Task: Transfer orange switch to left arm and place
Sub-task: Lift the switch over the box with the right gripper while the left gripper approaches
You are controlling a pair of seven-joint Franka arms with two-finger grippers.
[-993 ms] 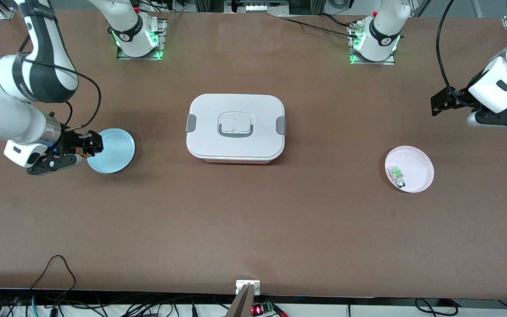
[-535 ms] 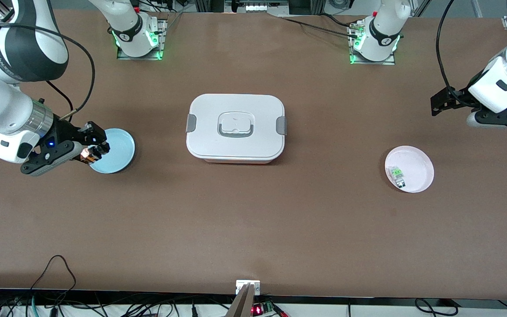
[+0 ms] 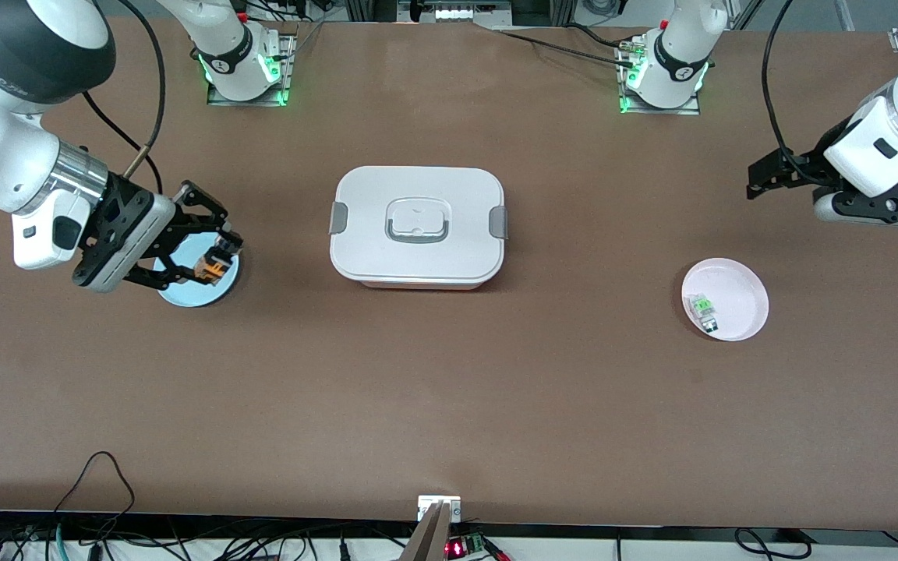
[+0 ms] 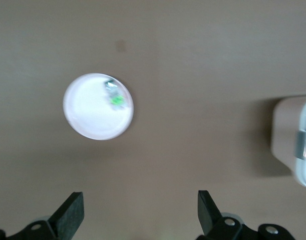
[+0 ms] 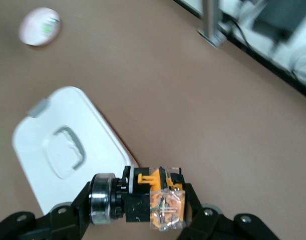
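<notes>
The right gripper (image 3: pixel 215 253) is clenched on the orange switch (image 3: pixel 211 266) — lifted over the blue plate (image 3: pixel 184 292), at about nine o'clock from the box (image 3: pixel 418 226); the left gripper (image 3: pixel 761 183) waits with jaws spread wide, holding nothing, over bare table at roughly one o'clock from the pink plate (image 3: pixel 737 292) — which carries what seems a small green-and-clear component (image 3: pixel 704 308).
</notes>
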